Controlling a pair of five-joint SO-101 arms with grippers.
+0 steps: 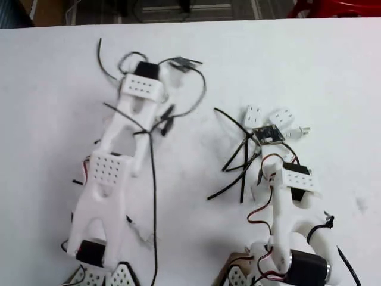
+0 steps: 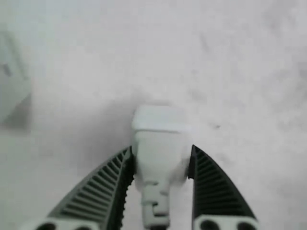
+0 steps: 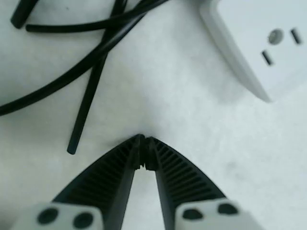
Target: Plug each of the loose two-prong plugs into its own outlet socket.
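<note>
A white table [image 1: 297,71] has a red object [image 1: 333,7] beyond its far right corner.

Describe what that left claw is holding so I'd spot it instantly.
On the white table, find the left claw, its dark ridged fingers pressed to either side of one object. That is the white plug: a blocky pale body with a stubby tail, unlike the thin black cables elsewhere.

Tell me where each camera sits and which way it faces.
High view: fixed above the white table, looking down on the white left arm, right arm, black cables and white outlet sockets.
Left wrist view: on the left wrist, looking along the left claw, shut on a white plastic plug.
Right wrist view: on the right wrist, looking along the shut right claw at the table.
High and right wrist views share the cables and a socket.
</note>
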